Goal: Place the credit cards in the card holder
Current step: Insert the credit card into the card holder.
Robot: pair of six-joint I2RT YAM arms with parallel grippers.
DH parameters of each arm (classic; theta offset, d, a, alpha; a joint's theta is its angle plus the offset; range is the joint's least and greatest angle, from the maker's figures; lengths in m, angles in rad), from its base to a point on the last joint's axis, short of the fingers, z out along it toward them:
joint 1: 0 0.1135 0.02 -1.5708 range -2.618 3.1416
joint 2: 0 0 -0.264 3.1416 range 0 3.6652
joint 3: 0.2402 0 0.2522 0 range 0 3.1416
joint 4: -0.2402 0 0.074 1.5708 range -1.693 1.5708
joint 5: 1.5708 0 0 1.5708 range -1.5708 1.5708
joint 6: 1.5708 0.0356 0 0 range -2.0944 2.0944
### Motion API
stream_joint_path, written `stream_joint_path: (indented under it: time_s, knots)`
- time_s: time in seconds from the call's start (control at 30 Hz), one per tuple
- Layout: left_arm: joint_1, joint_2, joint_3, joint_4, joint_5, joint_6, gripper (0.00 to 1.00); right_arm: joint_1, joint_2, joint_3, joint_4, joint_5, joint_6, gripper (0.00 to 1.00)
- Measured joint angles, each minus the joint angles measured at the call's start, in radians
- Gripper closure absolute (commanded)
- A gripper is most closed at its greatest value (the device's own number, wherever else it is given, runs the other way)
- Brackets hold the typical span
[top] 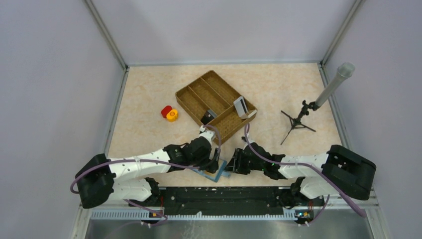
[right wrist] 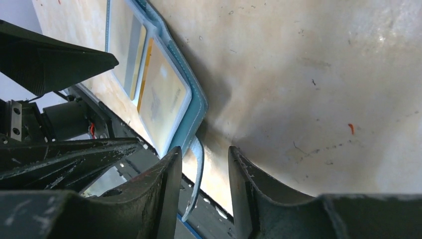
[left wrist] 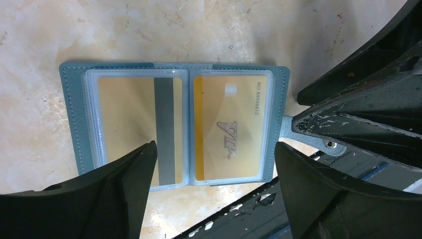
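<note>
Where the left hand point(left wrist: 214, 149) hovers, the card holder point(left wrist: 74, 109) lies open beneath.

The word "VIP" is written in big, slanted, silver letters on the gold card point(left wrist: 231, 127). This card is kept in a clear pocket of the open card holder point(left wrist: 74, 114), on the right side of the left wrist view. The letters are turned sideways there. Along one long edge of the same card a small line is printed. It starts with "NO." and is followed by a row of digits, mostly eights. The last digits cannot be told for sure.
</note>
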Motion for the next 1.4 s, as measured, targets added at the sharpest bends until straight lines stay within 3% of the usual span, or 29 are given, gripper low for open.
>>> stream_joint_path:
  time_s: [0.33,0.5,0.53,1.4]
  knots:
    - [-0.001,0.01,-0.052,0.077,0.016,-0.045,0.11,0.0,0.129,0.019,0.14,-0.029,0.007,0.72]
    - [-0.001,0.009,-0.072,0.135,0.037,-0.068,0.12,0.0,0.146,0.019,0.163,-0.028,0.004,0.99]
    - [-0.001,0.009,-0.075,0.142,0.039,-0.071,0.11,0.0,0.149,0.019,0.167,-0.028,0.003,1.0]
    - [-0.023,-0.041,-0.037,0.032,-0.021,-0.047,0.06,0.0,0.051,0.018,0.151,-0.016,-0.001,1.0]
